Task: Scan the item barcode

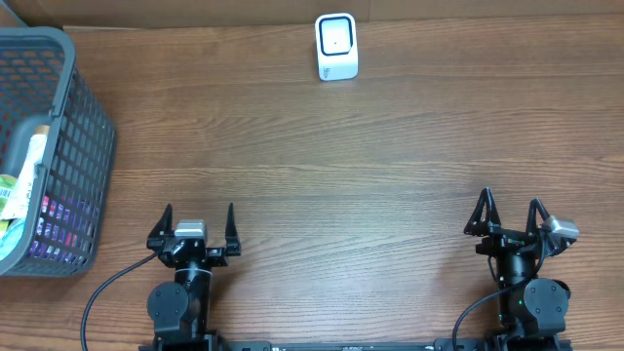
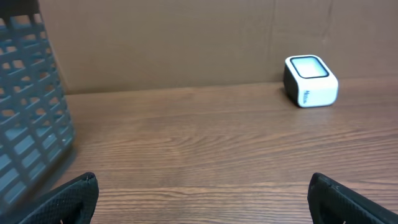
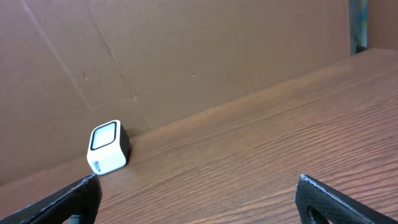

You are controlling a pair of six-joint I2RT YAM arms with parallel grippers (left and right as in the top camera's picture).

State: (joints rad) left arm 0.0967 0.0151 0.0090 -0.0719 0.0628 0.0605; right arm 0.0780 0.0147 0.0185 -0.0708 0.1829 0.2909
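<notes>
A wooden table [image 1: 322,166] stretches bare before two idle arms. A grey mesh basket [image 1: 86,161] sits at its left edge, holding the goods to be scanned: a pale upright packet [image 1: 35,156] and a green-labelled pack [image 1: 8,195] beside it. The left gripper [image 1: 199,213] and right gripper [image 1: 509,203] both stand wide apart, grasping nothing. A white barcode scanner [image 1: 336,46] waits at the far edge. The packets look light and soft-sided, likely slippery; a pinch across the pale packet's narrow upper end seems safest.
</notes>
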